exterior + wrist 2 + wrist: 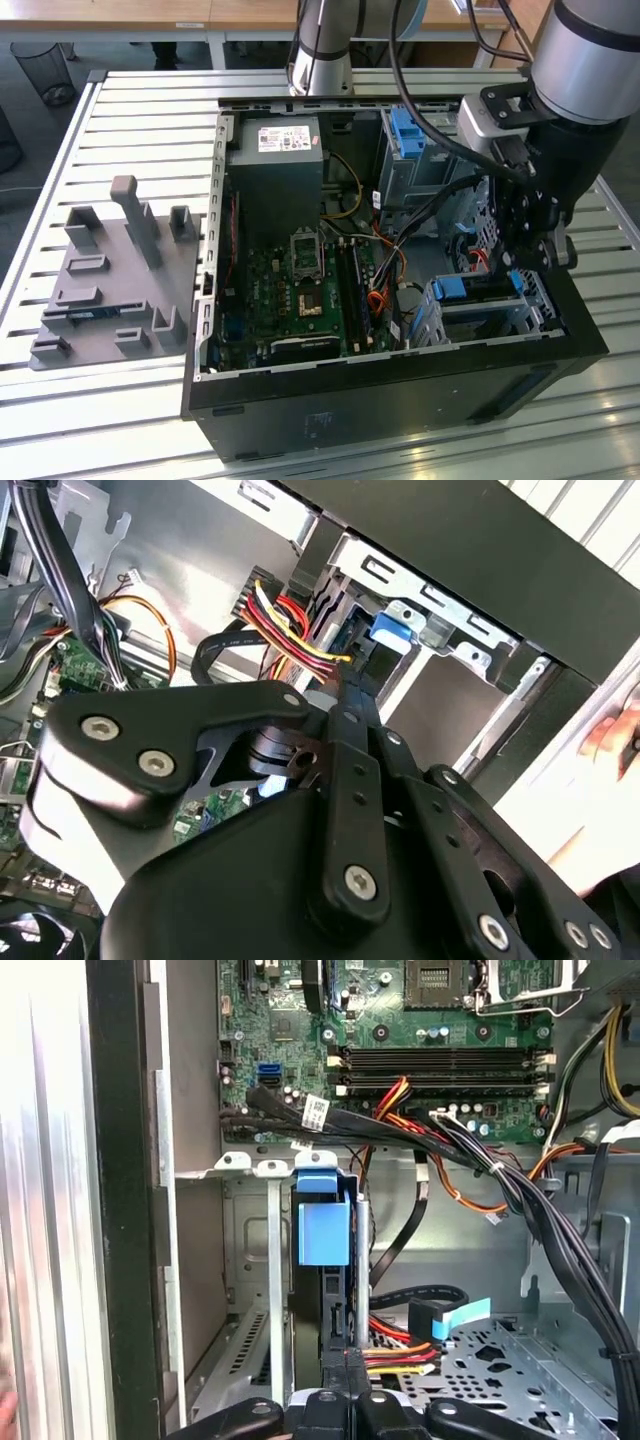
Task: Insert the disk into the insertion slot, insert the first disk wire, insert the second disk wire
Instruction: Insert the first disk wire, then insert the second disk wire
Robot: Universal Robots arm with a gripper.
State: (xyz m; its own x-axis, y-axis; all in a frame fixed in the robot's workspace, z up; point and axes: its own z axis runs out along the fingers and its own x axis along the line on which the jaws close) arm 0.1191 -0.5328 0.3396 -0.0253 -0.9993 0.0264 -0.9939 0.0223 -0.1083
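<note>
The disk sits edge-on inside the insertion slot [535,310], the low silver cage at the case's front corner on the exterior view's right. Its blue caddy [478,288] shows at the cage mouth, with the blue tab [323,1222] [392,630] in both wrist views. My gripper [520,272] hangs straight over the rear end of the disk [335,1305]. Its fingers meet at a narrow tip [345,1362] [340,675], shut on the connector end of a red, yellow and black disk wire [290,630] [400,1357]. A second wire with a light blue flat connector [450,1315] lies loose on the perforated metal beside it.
Black cable bundles [480,1160] cross above the cage. The motherboard [300,290], the power supply [275,170] and a taller cage with a blue tab [405,130] fill the case. A grey fixture block [110,270] stands outside. A hand [610,740] rests by the case edge.
</note>
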